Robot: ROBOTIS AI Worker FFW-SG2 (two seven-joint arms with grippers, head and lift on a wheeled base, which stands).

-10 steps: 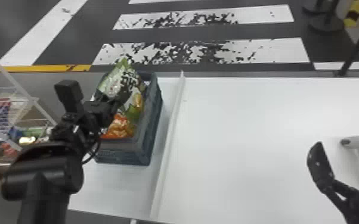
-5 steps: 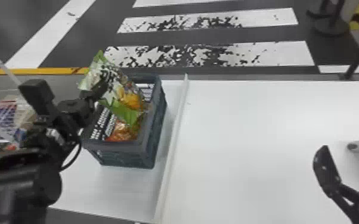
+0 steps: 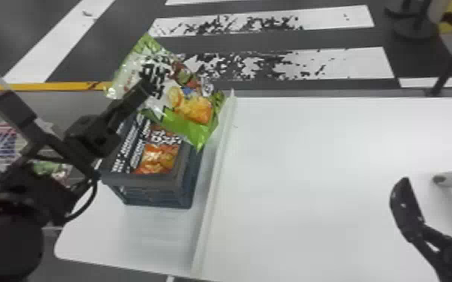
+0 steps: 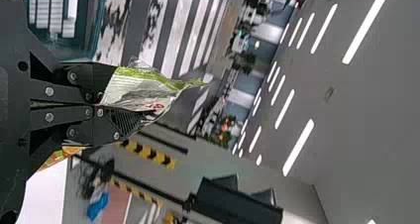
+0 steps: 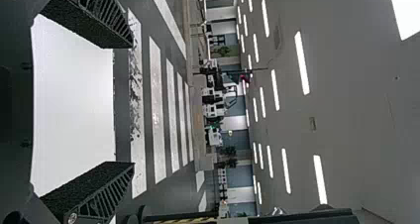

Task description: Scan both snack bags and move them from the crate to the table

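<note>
Lifting now: my L claw (image 3: pixel 145 89)'s clamped on green bag (image 3: pixel 189 107), above crate (image 3: pixel 154 185); R claw (image 5: pixel 131 104)'s apart. Next: table (image 3: pixel 311 168)-ward, scan ASAP.

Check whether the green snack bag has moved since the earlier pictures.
Yes. Judged against the crate in the head view, the green snack bag has risen with the left pincer and shifted right, toward the white ridge.

The head view's left half has 1 green-and-white snack bag (image 3: pixel 191 105), 1 orange snack bag (image 3: pixel 157 161), 2 altogether, and 1 crate (image 3: pixel 154 193). Grippers number 2: 1 left gripper (image 3: pixel 147 87), 1 right gripper (image 3: pixel 437 185) at lower right.
</note>
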